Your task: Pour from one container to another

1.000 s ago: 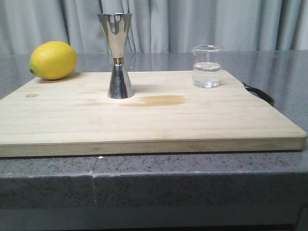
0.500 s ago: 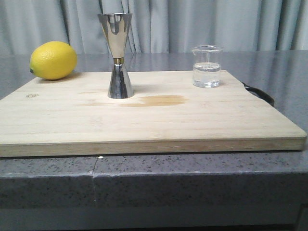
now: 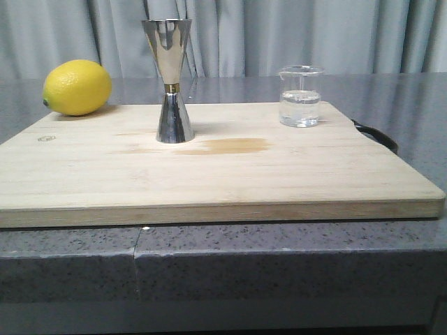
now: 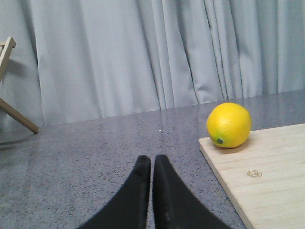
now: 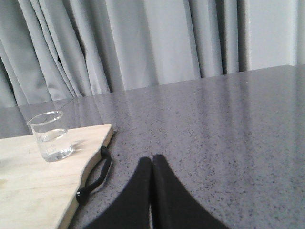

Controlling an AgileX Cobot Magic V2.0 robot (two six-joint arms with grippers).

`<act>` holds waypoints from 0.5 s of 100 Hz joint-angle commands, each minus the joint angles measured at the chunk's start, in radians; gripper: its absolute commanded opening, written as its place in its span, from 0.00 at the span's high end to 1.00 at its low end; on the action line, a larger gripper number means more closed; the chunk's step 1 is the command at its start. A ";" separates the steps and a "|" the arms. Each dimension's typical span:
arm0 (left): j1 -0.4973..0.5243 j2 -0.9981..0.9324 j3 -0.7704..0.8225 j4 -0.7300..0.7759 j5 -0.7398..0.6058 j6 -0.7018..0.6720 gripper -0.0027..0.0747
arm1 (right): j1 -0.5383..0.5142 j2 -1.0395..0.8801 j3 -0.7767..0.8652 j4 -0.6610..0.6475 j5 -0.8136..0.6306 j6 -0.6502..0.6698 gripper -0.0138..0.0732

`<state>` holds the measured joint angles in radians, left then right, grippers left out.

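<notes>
In the front view nothing is seen to have changed over the last second: the glass beaker [image 3: 301, 96], partly filled with clear liquid, is found in the same place at the far right of the cutting board [image 3: 279, 174], and the steel jigger [image 3: 170, 80] is found upright left of centre, well apart from it, with a lemon [image 3: 77, 86] at the far left corner; from this the pour is judged not yet begun, and no arm is seen here. In the left wrist view the left fingers [image 4: 152, 164] are pressed together, nothing is held, and only the lemon and board edge are seen. In the right wrist view the right fingers [image 5: 151, 164] are likewise closed on nothing above the tabletop [image 5: 228, 124], with the beaker off to one side.
</notes>
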<state>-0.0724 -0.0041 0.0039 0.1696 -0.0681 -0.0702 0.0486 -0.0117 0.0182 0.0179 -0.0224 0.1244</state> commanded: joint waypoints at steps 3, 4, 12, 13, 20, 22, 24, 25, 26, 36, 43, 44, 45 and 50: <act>0.004 -0.026 0.035 -0.032 -0.119 -0.006 0.99 | -0.005 -0.016 0.022 -0.003 -0.133 -0.003 0.93; 0.004 -0.026 0.035 -0.039 -0.124 -0.006 0.99 | -0.005 -0.016 0.022 -0.003 -0.139 -0.003 0.93; 0.004 -0.026 0.035 -0.093 -0.144 -0.010 0.99 | -0.005 -0.016 0.022 0.015 -0.185 0.000 0.93; 0.004 -0.026 0.035 -0.099 -0.149 -0.013 0.99 | -0.005 -0.016 0.022 0.020 -0.194 0.002 0.93; 0.004 -0.026 0.035 -0.182 -0.176 -0.047 0.99 | -0.005 -0.016 0.022 0.072 -0.235 0.038 0.93; 0.004 -0.026 0.035 -0.214 -0.182 -0.066 0.99 | -0.005 -0.016 0.022 0.084 -0.243 0.055 0.93; 0.004 -0.026 0.035 -0.251 -0.192 -0.091 0.99 | -0.005 -0.016 0.022 0.093 -0.251 0.076 0.93; 0.004 -0.026 0.035 -0.278 -0.199 -0.101 0.99 | -0.005 -0.016 0.020 0.097 -0.256 0.084 0.93; 0.004 -0.026 0.035 -0.292 -0.202 -0.121 0.99 | -0.005 -0.016 0.020 0.102 -0.258 0.104 0.93; 0.002 -0.026 0.021 -0.471 -0.246 -0.339 0.99 | -0.005 -0.016 -0.012 0.128 -0.221 0.295 0.93; 0.002 -0.026 -0.009 -0.497 -0.234 -0.506 0.99 | -0.005 -0.016 -0.068 0.128 -0.115 0.405 0.93; 0.000 -0.026 -0.016 -0.497 -0.225 -0.535 0.99 | -0.005 -0.016 -0.075 0.128 -0.085 0.411 0.93; 0.000 -0.026 -0.020 -0.495 -0.225 -0.548 0.99 | -0.003 -0.016 -0.092 0.128 -0.068 0.420 0.93; -0.007 -0.024 -0.055 -0.495 -0.188 -0.599 0.99 | -0.003 -0.007 -0.160 0.128 0.070 0.423 0.93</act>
<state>-0.0724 -0.0041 -0.0015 -0.2964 -0.2207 -0.5323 0.0486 -0.0117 -0.0218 0.1443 -0.0553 0.4767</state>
